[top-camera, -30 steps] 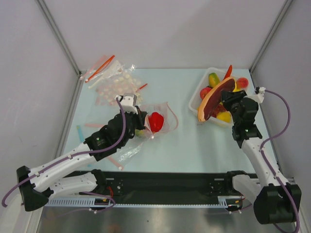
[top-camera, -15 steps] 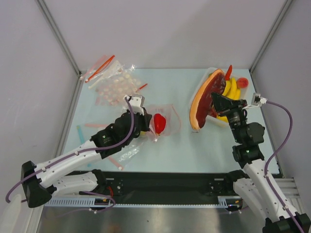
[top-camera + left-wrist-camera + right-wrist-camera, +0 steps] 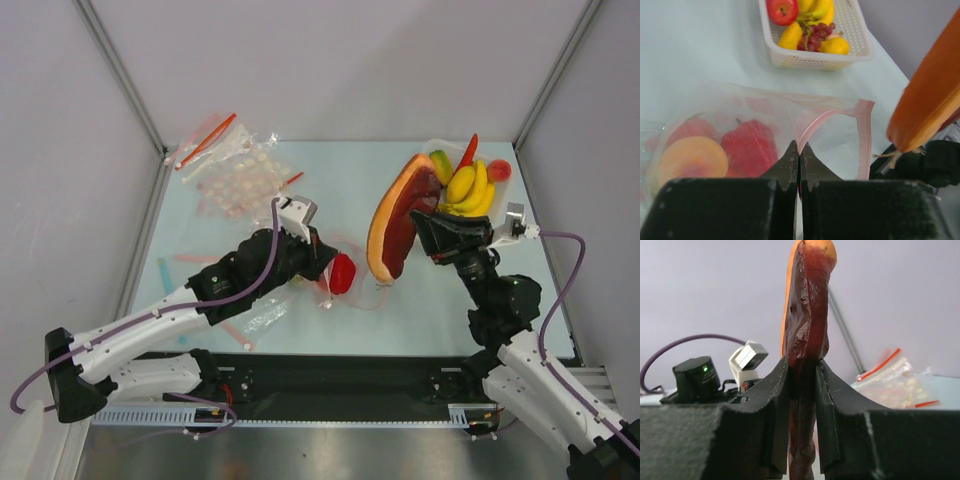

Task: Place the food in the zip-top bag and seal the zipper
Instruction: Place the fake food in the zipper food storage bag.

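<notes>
Pinched at left gripper (image 3: 799, 148) tips, zip-top bag (image 3: 840, 135) is thin clear plastic, crinkly, shiny. Red pepper (image 3: 750, 145) inside is glossy, smooth. Clamped in right gripper (image 3: 802, 367), fruit slice (image 3: 807, 300) is glossy plastic — gripper pads matt black, grainy.

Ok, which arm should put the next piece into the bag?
Right. The right gripper is shut on the orange-and-red slice, held near the zip-top bag. The left gripper is shut on the bag's mouth edge, so it is likely best kept there.
</notes>
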Tool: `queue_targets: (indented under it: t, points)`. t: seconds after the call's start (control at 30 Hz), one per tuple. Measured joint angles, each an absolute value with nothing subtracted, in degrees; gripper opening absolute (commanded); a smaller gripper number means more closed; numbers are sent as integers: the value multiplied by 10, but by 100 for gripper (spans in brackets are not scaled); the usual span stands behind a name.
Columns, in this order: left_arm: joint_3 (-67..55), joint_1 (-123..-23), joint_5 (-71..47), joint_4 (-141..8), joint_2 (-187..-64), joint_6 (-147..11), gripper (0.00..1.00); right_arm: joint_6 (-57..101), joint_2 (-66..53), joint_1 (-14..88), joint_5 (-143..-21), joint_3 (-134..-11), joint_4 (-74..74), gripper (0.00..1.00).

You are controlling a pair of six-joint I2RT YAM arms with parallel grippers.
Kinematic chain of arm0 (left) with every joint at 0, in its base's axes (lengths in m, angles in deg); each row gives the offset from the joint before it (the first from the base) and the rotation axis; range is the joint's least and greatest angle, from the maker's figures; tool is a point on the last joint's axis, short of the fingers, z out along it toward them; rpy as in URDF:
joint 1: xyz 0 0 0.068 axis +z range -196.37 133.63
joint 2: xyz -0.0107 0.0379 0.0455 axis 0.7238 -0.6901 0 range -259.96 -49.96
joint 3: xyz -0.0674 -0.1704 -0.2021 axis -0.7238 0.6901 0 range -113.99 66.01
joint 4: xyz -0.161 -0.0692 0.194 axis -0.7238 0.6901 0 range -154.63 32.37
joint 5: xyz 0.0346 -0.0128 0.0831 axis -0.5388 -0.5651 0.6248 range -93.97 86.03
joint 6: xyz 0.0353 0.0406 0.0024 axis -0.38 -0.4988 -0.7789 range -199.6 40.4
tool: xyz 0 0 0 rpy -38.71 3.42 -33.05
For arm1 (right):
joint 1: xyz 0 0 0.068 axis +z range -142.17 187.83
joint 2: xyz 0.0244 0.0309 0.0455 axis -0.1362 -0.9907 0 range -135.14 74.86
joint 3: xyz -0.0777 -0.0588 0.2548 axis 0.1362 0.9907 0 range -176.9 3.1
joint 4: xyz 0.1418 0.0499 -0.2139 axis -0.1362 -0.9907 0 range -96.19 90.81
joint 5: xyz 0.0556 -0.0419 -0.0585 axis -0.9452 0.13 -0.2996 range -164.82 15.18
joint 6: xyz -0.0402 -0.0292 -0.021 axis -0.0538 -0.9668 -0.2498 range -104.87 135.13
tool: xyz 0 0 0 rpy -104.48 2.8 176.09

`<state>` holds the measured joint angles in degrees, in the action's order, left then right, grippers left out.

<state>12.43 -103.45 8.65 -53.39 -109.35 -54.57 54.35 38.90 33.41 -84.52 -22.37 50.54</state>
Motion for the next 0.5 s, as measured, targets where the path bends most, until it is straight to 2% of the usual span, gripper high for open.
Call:
queue_targets:
  t: [0.23, 0.5]
  points:
    - [90, -1045, 57, -514, -1093, -541, 0, 463, 344, 455, -848, -224, 545, 0]
    - [11, -1045, 34, -480, -1110, -524, 0, 399, 330, 498, -846, -223, 566, 0]
